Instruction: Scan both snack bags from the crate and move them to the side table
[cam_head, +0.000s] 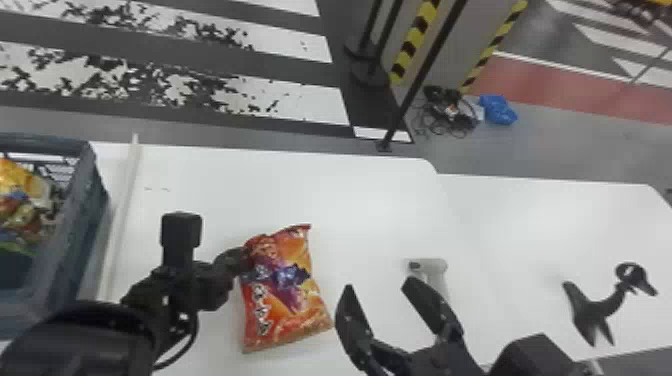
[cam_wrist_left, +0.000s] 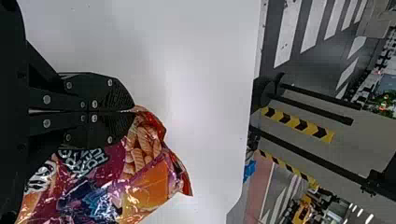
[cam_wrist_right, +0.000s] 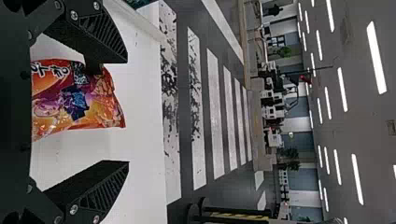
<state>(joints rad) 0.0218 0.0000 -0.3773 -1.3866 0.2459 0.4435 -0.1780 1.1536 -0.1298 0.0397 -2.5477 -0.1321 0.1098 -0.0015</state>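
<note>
At the left I am seeing the crate (cam_head: 92, 200) with the packaging (cam_head: 20, 200) inside; swinging the left arm back wide could be knocking its wall. My left gripper (cam_head: 245, 257) is pinching the snack bag (cam_head: 282, 295) by an edge, fingers pressed together, over the white table (cam_head: 215, 175). With so little film caught, the bag could be pivoting or slipping free, its filled end being the heavier. My right gripper (cam_head: 379, 284) is standing spread, high above the table; closing in carelessly, it could be shoving the bag or clipping the pale scanner (cam_head: 437, 267) lying far below its fingers. A creased or slanted face could also be spoiling the read.

The bag is looking plump and glossy, unopened as far as I'm judging: white lettering and red along its left, purple and blue across the middle, orange towards the right, with wrinkles catching light.
</note>
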